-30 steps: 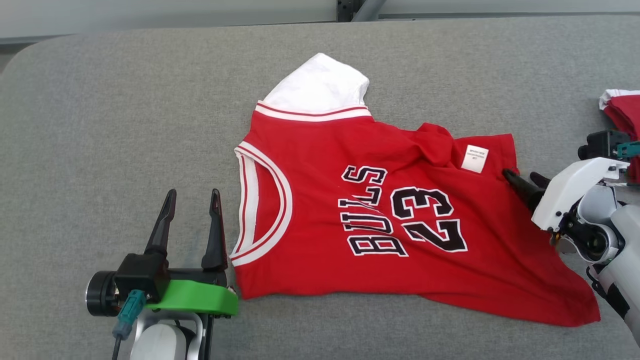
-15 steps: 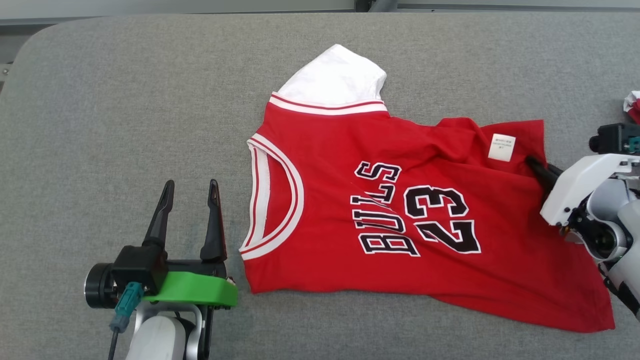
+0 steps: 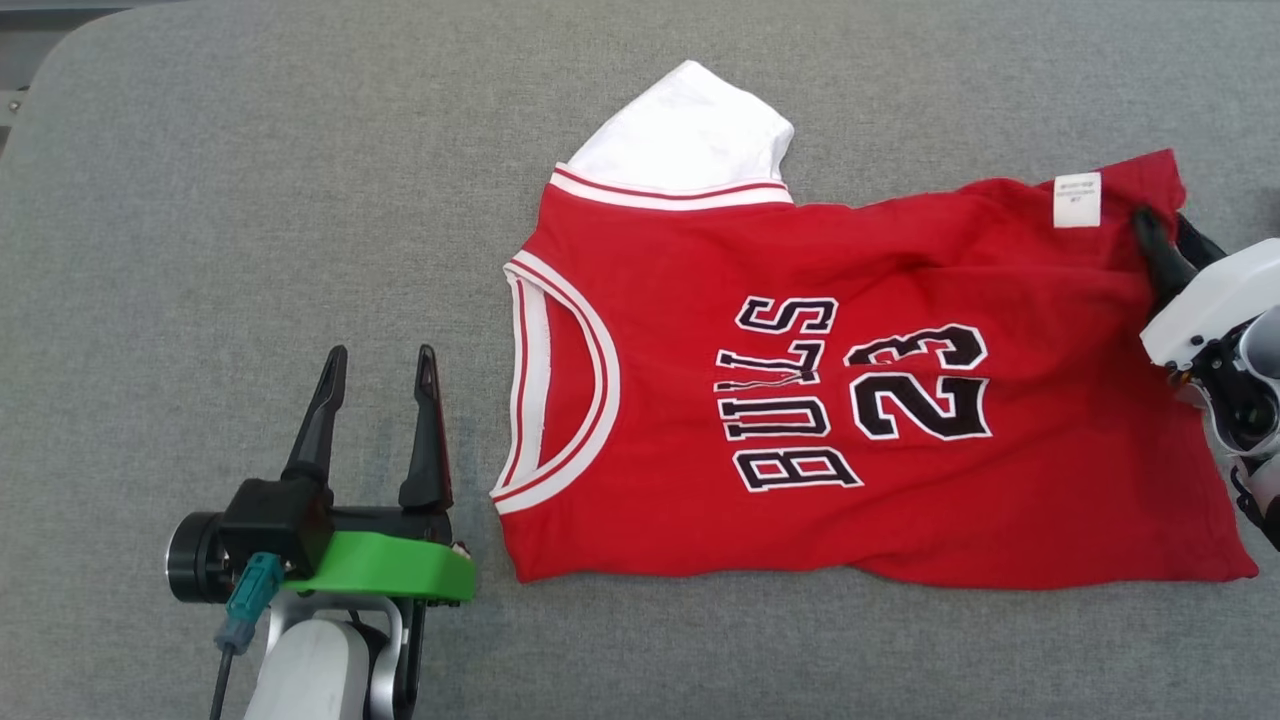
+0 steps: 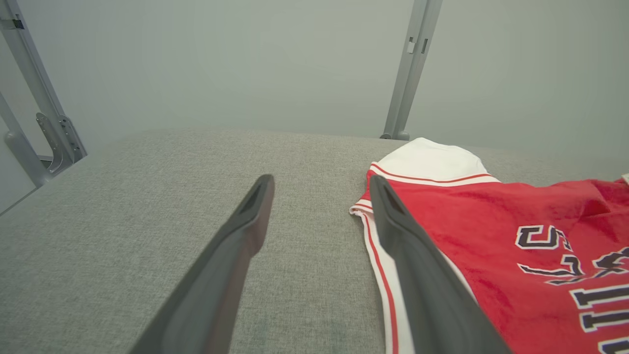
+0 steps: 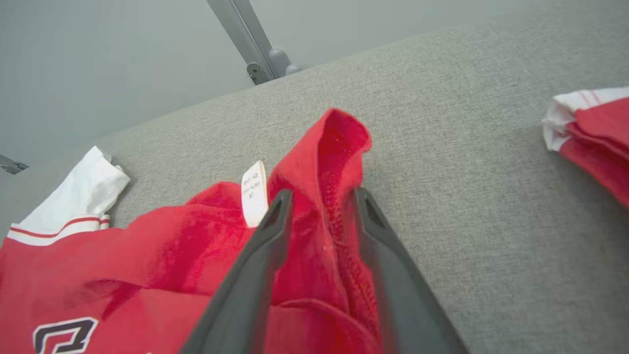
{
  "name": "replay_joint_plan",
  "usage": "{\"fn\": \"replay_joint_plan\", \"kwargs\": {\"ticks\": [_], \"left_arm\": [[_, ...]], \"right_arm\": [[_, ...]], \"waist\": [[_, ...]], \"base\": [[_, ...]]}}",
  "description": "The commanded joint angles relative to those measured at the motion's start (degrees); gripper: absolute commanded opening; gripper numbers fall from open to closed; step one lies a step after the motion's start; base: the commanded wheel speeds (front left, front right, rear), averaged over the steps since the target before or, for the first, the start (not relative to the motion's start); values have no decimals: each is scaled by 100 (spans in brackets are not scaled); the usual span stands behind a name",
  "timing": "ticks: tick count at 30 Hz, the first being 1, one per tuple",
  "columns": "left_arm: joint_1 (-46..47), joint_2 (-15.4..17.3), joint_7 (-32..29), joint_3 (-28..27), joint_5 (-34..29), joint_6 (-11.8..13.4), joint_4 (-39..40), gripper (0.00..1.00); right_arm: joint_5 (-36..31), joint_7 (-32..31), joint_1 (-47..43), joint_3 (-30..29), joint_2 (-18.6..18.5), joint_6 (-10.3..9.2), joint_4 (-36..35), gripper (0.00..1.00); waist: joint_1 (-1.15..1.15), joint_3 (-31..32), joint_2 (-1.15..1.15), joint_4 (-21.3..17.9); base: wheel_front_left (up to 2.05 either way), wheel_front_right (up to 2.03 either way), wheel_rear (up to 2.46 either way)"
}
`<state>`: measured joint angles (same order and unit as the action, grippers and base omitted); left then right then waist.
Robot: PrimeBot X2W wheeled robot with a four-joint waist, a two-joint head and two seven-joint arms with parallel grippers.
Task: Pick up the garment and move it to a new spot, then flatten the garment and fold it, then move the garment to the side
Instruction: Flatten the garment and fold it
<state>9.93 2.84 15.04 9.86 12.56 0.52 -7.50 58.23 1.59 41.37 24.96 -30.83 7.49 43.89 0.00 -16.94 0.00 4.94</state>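
Observation:
The garment (image 3: 850,400), a red jersey with white trim, black lettering and a white sleeve (image 3: 690,125), lies spread on the grey padded table (image 3: 250,200). My right gripper (image 3: 1165,225) is at its far right corner, beside the white label (image 3: 1077,200). In the right wrist view the right gripper (image 5: 323,194) is partly open around the bunched red hem of the garment (image 5: 147,246), which stands up between the fingers. My left gripper (image 3: 381,355) rests open just left of the neckline, holding nothing. The left wrist view has the left gripper (image 4: 319,182) beside the garment's collar edge (image 4: 491,231).
Another folded red and white cloth (image 5: 589,128) lies on the table to the right of my right gripper. Grey metal posts (image 4: 408,69) stand behind the table's far edge. Bare grey surface stretches to the left of the garment.
The camera has shifted. My right gripper closed on the garment's folded right corner and drew it outward, so the hem now lies straighter. The left gripper has not moved.

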Motion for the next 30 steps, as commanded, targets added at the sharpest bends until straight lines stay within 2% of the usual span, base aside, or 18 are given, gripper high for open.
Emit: {"fn": "replay_joint_plan", "kwargs": {"ticks": [1,4,10,17,23,30], "left_arm": [[83,13,16,-9,21,-3,-1,100],[84,13,16,-8,6,11,-12,100],[-124,13,15,-160,-76,36,24,100],[-197,13,15,-145,-215,-12,45,100],[-258,13,16,-77,-274,-30,96,100],[-288,13,16,-60,-339,-63,47,100]], "right_arm": [[-55,48,48,4,4,0,41,100],[-168,209,-24,113,19,0,41,100],[-617,905,-753,401,-78,-1,-499,100],[-631,1057,-1070,18,230,0,-302,100],[-404,648,-714,-297,430,0,74,100],[-302,-591,105,-315,554,0,751,100]], "waist": [[0,-6,0,-1],[0,15,0,-14],[0,190,0,-223],[0,370,0,-347],[0,385,0,-298],[0,335,0,-315]], "base": [[0,0,0],[0,0,0],[0,0,0],[0,0,0],[0,0,0],[0,0,0]]}}
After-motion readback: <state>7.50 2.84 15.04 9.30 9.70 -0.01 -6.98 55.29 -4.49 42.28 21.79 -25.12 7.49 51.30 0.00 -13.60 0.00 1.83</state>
